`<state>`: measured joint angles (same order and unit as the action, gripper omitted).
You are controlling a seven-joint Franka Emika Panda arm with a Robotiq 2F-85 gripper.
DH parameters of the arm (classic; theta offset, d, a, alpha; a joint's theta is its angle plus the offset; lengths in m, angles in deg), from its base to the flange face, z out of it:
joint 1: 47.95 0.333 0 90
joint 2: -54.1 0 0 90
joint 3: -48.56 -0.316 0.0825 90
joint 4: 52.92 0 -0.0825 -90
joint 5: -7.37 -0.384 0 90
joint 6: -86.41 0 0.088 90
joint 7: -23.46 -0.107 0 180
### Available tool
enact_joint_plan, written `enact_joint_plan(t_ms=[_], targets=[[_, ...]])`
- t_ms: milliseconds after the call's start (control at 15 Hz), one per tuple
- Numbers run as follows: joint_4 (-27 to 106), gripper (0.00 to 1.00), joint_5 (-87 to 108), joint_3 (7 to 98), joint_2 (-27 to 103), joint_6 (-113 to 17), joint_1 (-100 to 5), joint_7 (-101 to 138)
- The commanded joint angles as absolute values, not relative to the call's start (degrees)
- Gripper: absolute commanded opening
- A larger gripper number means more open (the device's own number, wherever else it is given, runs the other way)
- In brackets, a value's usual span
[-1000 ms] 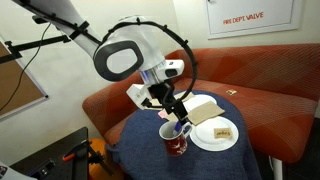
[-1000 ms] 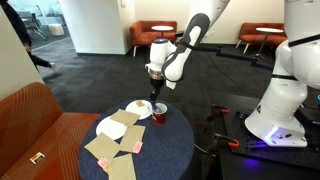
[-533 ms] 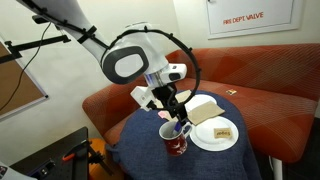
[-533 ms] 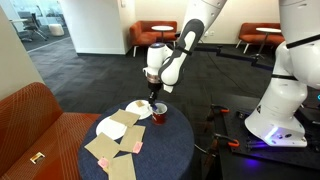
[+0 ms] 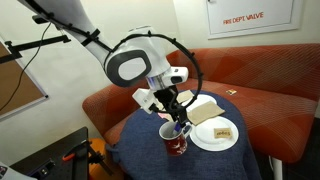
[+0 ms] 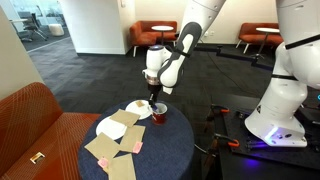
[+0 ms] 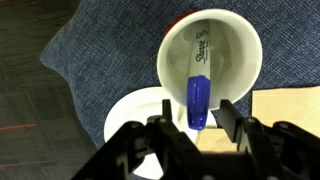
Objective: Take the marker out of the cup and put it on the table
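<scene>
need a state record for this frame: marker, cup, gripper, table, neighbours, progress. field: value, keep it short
marker: marker inside the cup, leaning on the inner wall, blue cap end uppermost
cup: cup upright on the table, dark red outside, white inside
gripper: gripper open, directly over the cup, one finger on each side of the marker's cap, not closed on it
table: table round, dark blue cloth
neighbours: white plate beside the cup
progress: marker not yet lifted out
</scene>
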<state>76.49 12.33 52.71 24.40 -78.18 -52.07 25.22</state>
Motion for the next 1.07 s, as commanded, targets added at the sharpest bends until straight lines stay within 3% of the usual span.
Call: enact_joint_plan(t_ms=[0, 67, 267, 1000], targets=[[75.13, 0.28, 11.05, 52.01, 23.64, -76.84, -52.63, 25.71], [75.18, 0.27, 11.09, 52.01, 23.63, -76.92, -52.57, 25.69], [75.34, 0.03, 11.16, 51.99, 23.74, -77.06, -52.49, 25.69], [81.93, 0.06, 13.51, 52.93, 32.82, -77.45, -50.45, 25.88]])
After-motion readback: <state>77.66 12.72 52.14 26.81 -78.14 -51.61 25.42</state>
